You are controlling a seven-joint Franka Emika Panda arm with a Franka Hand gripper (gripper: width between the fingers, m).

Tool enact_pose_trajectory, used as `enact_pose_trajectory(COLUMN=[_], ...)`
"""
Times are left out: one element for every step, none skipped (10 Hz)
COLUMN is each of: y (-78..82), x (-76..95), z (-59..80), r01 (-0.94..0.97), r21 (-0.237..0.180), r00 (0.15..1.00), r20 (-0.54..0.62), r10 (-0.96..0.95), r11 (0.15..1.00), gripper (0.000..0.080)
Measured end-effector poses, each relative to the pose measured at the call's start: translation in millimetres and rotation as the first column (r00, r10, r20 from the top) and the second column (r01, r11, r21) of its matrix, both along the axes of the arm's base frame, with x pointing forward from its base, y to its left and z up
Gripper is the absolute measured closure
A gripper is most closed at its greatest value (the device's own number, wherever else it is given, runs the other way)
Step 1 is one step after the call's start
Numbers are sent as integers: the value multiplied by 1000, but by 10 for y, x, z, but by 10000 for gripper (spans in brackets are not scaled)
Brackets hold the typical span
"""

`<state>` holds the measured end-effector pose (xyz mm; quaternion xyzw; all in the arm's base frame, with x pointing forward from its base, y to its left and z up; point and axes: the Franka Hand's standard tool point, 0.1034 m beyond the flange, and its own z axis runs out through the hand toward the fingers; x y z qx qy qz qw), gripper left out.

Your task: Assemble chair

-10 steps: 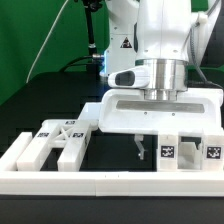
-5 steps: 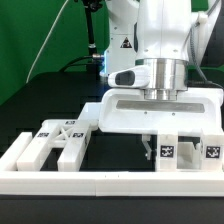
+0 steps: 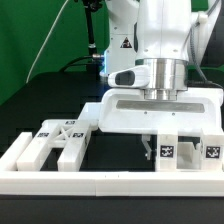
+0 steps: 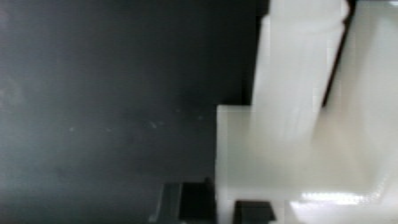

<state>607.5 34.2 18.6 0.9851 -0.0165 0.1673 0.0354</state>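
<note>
White cross-braced chair piece (image 3: 58, 140) lay on the black table (image 3: 110, 150) at the exterior view's left; the gripper's flat body hung centre, tagged legs (image 3: 172, 150) toward the right. Below the body's edge, the gripper (image 3: 148, 148) had its jaws pressed together; whether they pinched anything was unclear.

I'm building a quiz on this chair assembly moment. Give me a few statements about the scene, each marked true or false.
1. The cross-braced piece lies at the exterior view's left. True.
2. The table is white. False: it is black.
3. The gripper hangs with its jaws wide open. False: they are shut.
4. Black-and-white square tags show on the tagged chair parts at the exterior view's right. True.
</note>
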Motion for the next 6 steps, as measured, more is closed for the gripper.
enact_pose_trajectory(y=[-200, -418, -598, -647, -680, -718], x=[-31, -121, -209, -324, -424, -377], z=[54, 116, 282, 398, 483, 668], r01=[-64, -75, -61, -59, -56, -36], r21=[-27, -9, 17, 41, 62, 48], r00=[998, 993, 988, 973, 934, 892], r20=[-25, -92, -139, -222, -350, -450], r10=[63, 74, 63, 66, 74, 54], r11=[998, 997, 998, 997, 997, 998], gripper=[764, 765, 765, 765, 765, 765])
